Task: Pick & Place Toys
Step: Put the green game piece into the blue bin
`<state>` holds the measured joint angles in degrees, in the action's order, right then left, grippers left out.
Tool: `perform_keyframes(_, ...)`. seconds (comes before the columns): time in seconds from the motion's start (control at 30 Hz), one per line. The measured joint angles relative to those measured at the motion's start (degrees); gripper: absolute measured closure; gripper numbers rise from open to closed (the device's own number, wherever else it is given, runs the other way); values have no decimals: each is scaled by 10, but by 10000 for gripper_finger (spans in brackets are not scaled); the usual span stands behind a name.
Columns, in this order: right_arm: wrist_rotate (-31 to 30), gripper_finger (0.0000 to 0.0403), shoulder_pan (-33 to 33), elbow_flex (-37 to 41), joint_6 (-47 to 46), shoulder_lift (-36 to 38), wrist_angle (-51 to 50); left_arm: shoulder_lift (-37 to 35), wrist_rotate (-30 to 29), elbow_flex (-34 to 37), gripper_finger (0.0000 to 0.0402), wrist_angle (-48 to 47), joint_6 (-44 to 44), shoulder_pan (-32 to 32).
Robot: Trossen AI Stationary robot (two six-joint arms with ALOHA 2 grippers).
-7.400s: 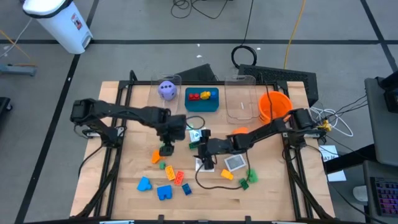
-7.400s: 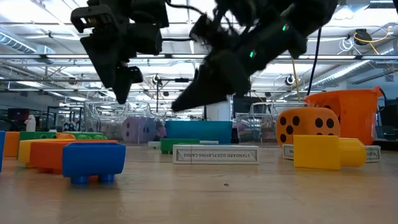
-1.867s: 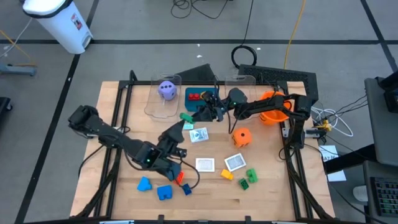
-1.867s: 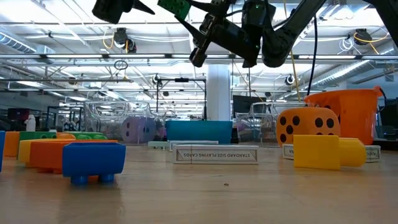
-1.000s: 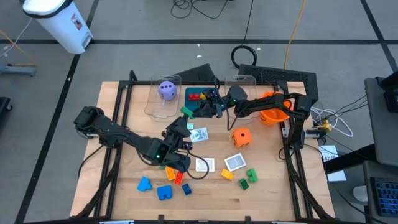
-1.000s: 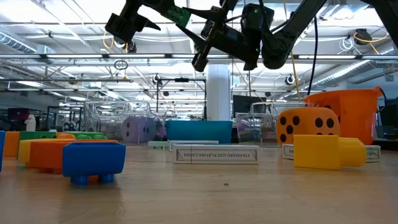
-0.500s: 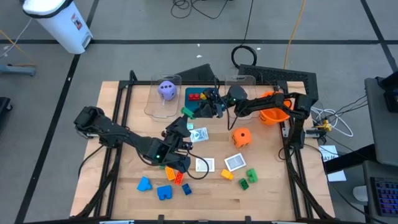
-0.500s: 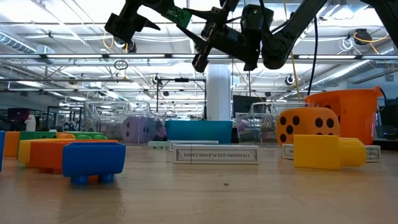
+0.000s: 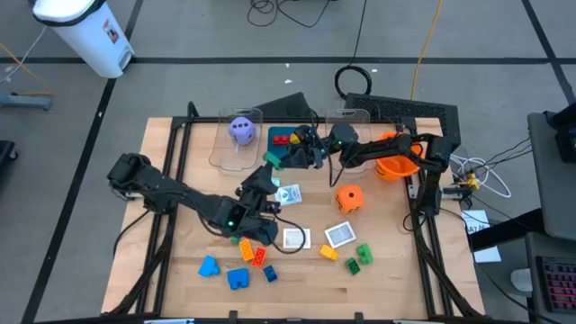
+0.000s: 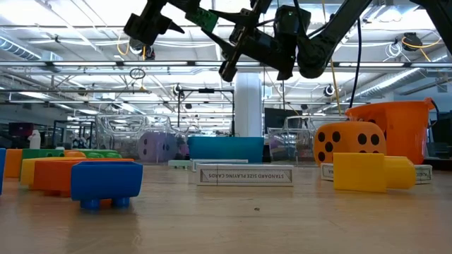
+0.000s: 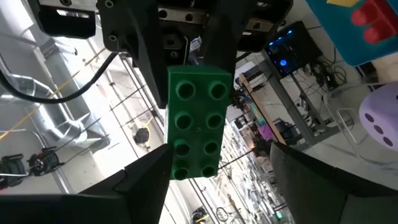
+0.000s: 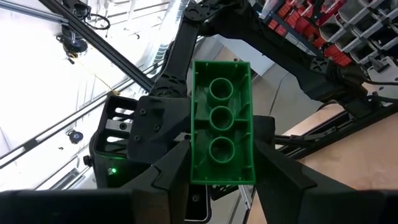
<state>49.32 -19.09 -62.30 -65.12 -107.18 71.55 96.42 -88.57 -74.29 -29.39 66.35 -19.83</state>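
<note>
While only the right (image 9: pixel 290 160) gripper pinches green brick (image 9: pixel 271 160)

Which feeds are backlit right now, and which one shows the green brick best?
High view: even light, but the green brick shows small between the left claw and the right claw. Low view: ceiling lights behind, both arms mere silhouettes. Left wrist view: bright background, brick studs well lit, the best. Right wrist view: white glare on one side, brick underside plain.
</note>
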Motion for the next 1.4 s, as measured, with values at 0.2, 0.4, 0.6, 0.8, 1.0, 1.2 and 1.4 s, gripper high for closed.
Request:
perform_keyframes(0.2,21,263,7,0,9,-1,-8,-1,-2,-21,124,2,-9,20)
perform_keyframes(0.4,4,264,7,0,29,0,-5,-12,2,-51,124,-1,-24,12)
perform_keyframes(0.6,9,264,8,0,21,0,13,-33,37,-56,124,-6,-35,10)
perform_keyframes(0.8,6,265,12,0,26,0,16,-33,72,-56,124,-5,-102,17)
perform_keyframes(1.0,10,265,13,0,38,0,20,-46,136,-55,124,-11,-220,18)
perform_keyframes(1.2,38,265,12,0,62,0,20,-107,259,-55,124,-75,-364,19)
perform_keyframes(1.4,46,265,12,0,78,-1,2,-192,527,-55,124,-118,-508,49)
